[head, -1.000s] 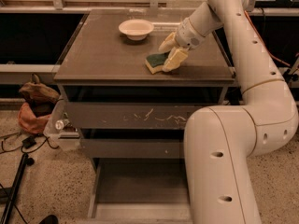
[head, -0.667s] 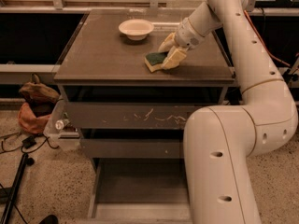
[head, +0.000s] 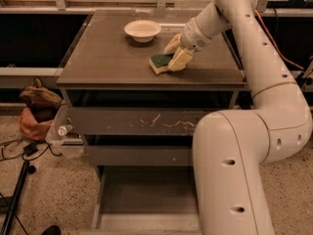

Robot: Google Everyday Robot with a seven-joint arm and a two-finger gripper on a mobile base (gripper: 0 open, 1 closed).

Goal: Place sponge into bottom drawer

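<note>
The sponge, yellow with a dark green top, lies on the cabinet top right of centre. My gripper reaches down from the upper right and sits at the sponge's right end, touching it and covering that end. The bottom drawer is pulled out at floor level, directly below the cabinet front; its flat floor shows nothing in it. My arm's large white link covers the drawer's right side.
A round white bowl stands at the back of the cabinet top, left of the gripper. The scratched top drawer and the plain middle drawer are closed. A brown bag, a clear bin and cables lie at the left.
Almost nothing: the gripper stays at the sponge's right end, and the sponge sits a touch further left on the cabinet top.
</note>
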